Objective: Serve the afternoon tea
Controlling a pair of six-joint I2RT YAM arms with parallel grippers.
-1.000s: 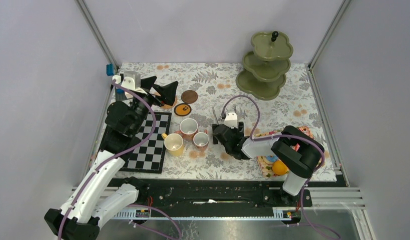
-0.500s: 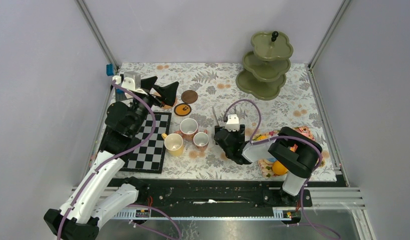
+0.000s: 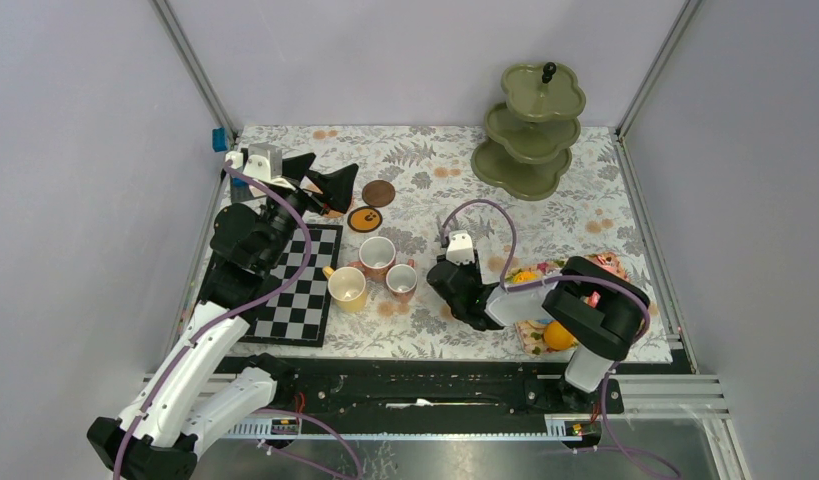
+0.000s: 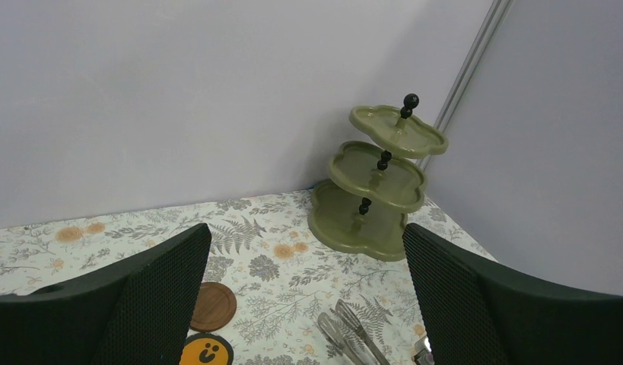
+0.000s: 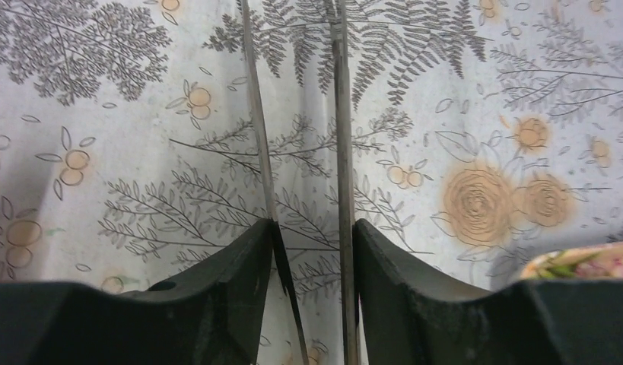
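Note:
My right gripper (image 5: 313, 228) is low over the cloth, and its fingers press on the two thin metal arms of a pair of tongs (image 5: 339, 114) from outside. From above, that gripper (image 3: 450, 270) sits just right of the mugs: a yellow mug (image 3: 347, 288) and two pinkish mugs (image 3: 377, 255) (image 3: 401, 282). My left gripper (image 3: 330, 166) hangs wide open at the back left, with nothing in it, over a brown coaster (image 3: 378, 193) and an orange smiley coaster (image 3: 365, 219). The olive-green three-tier stand (image 3: 530, 130) stands at the back right with bare tiers.
A chessboard (image 3: 305, 290) lies at the front left, partly under the left arm. Small colourful treats (image 3: 558, 335) lie at the front right, half hidden by the right arm. Grey walls and metal posts close in the cloth-covered table (image 3: 435, 165).
My right gripper's jaws have narrowed from wide open onto the tongs' arms, and the right wrist has shifted slightly toward me. The left arm has not moved.

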